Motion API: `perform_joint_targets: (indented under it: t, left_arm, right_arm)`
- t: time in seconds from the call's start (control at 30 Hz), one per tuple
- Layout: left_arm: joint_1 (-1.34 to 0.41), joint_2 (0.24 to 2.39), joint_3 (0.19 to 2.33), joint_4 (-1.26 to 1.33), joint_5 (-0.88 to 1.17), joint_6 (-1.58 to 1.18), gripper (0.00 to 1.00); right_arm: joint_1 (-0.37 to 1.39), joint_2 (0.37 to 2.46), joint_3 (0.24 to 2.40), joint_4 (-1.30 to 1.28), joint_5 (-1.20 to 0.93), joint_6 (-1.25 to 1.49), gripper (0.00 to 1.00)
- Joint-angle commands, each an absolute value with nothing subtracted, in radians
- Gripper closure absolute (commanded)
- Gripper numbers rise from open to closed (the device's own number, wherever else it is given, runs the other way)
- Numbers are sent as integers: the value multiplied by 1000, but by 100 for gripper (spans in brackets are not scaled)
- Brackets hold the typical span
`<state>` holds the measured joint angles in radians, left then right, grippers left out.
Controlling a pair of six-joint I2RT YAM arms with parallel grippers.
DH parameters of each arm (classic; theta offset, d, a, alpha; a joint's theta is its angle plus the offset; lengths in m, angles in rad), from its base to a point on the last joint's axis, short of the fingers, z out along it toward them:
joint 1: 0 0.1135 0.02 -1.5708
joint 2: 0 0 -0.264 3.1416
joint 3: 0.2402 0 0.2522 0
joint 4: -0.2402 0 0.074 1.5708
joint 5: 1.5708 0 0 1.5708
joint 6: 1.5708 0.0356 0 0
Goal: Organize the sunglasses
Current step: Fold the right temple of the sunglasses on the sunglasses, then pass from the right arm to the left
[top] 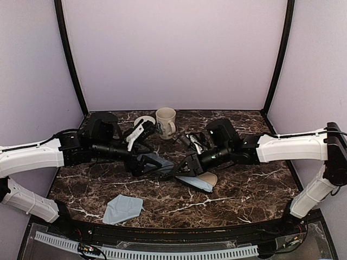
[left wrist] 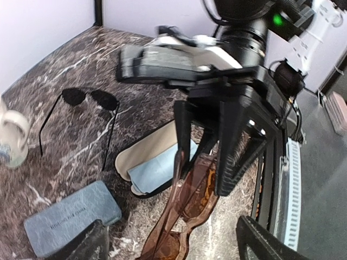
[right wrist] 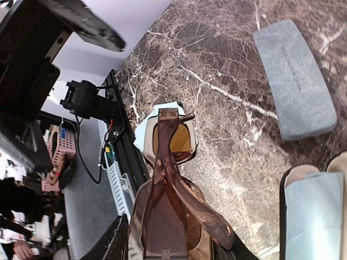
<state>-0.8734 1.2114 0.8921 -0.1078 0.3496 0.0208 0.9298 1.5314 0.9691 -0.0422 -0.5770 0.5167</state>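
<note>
Brown sunglasses (right wrist: 168,216) in pinch of right end effector (left wrist: 206,162), left end effector (top: 156,166) spread (table (top: 244,189) edges well away).

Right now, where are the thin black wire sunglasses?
In the left wrist view the black wire sunglasses lie flat on the marble table, between the cream mug at the left edge and the open oval case.

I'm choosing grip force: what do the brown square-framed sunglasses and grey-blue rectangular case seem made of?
The brown square-framed sunglasses: probably glossy translucent plastic; light passes through frame and arms. The grey-blue rectangular case: matte, mottled covering, perhaps fabric or faux leather; its core is hidden.
</note>
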Motion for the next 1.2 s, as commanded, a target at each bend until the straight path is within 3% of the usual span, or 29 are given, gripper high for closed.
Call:
perform_joint_targets:
  t: [0.0, 0.37, 0.63, 1.17]
  left_arm:
    - [-876, 1216, 885, -95, 438, 144, 13]
    - [-877, 1246, 850, -104, 548, 293, 11]
    - [-881, 1252, 801, -79, 501, 348, 10]
    - [-921, 1306, 796, -29, 391, 304, 32]
  right_arm:
    - [908, 1497, 990, -51, -643, 615, 86]
    - [898, 1500, 945, 46, -754, 748, 86]
    - [896, 1509, 938, 70, -788, 759, 86]
    - [891, 1530, 916, 125, -803, 782, 86]
